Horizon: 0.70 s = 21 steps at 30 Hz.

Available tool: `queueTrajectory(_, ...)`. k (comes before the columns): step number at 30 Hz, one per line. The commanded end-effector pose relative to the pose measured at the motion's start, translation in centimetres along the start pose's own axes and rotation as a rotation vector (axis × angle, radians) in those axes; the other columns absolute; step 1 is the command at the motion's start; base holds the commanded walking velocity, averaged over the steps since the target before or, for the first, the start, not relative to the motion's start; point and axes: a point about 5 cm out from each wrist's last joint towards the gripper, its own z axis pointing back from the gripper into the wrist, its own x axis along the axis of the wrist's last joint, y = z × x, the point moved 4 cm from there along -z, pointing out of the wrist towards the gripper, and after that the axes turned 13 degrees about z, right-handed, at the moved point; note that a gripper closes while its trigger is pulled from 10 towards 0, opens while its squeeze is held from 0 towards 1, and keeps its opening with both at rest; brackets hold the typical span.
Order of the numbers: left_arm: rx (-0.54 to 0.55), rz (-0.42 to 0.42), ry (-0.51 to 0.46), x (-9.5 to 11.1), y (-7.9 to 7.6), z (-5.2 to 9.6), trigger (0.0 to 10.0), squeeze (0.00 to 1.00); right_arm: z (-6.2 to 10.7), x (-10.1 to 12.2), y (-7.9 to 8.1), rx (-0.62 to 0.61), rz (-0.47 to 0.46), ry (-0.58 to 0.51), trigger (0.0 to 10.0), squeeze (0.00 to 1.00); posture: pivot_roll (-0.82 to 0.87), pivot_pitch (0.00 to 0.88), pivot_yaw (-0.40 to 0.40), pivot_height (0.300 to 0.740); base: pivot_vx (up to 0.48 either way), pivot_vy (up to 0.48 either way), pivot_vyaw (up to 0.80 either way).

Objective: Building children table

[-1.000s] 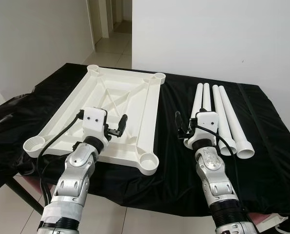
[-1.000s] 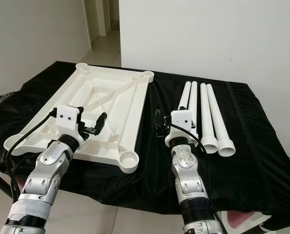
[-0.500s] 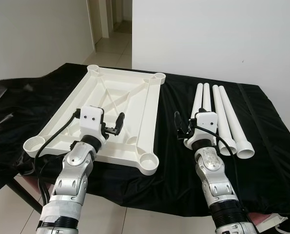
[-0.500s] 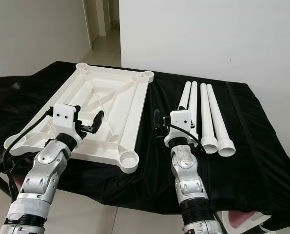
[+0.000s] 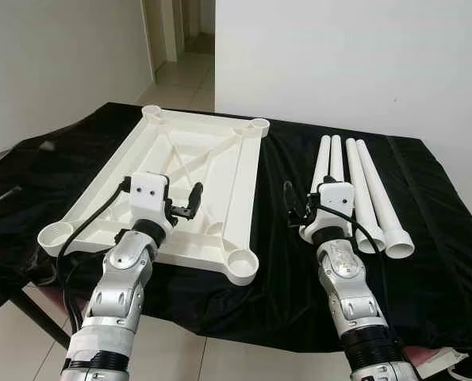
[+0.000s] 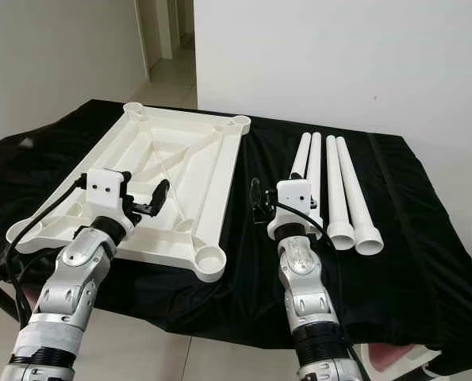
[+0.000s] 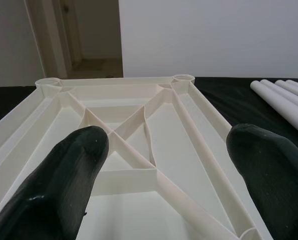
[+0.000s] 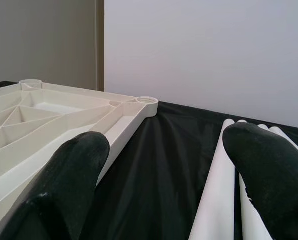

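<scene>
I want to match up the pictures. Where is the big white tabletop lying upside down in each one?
Left eye view: tabletop, left of centre on the black cloth.
Right eye view: tabletop, left half.
Left wrist view: tabletop, close ahead.
Right wrist view: tabletop, receding sideways.
Shared landmark: white legs.

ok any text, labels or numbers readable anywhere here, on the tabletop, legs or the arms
None readable.
Tabletop: plain white ribs, no text.
Legs: plain white tubes, no labels.
Left gripper and right gripper: white wrist housings show only small dark dots, no lettering.
Black cloth and wall: no signs.
</scene>
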Motion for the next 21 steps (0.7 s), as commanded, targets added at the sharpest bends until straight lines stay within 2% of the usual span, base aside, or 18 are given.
queueTrajectory(1,0.055,0.006,-0.016,0.12,0.56,-0.09,10.0,0.00,0.20,-0.06,0.16,0.009,0.005,-0.007,10.0,0.00,0.02,0.009,0.002,0.740,0.240,0.000,0.00)
queueTrajectory(21,0.065,0.009,-0.022,0.19,0.71,0.14,10.0,0.00,0.37,-0.23,0.38,0.018,0.006,0.000,10.0,0.00,0.03,0.021,-0.003,0.740,0.253,0.000,0.00)
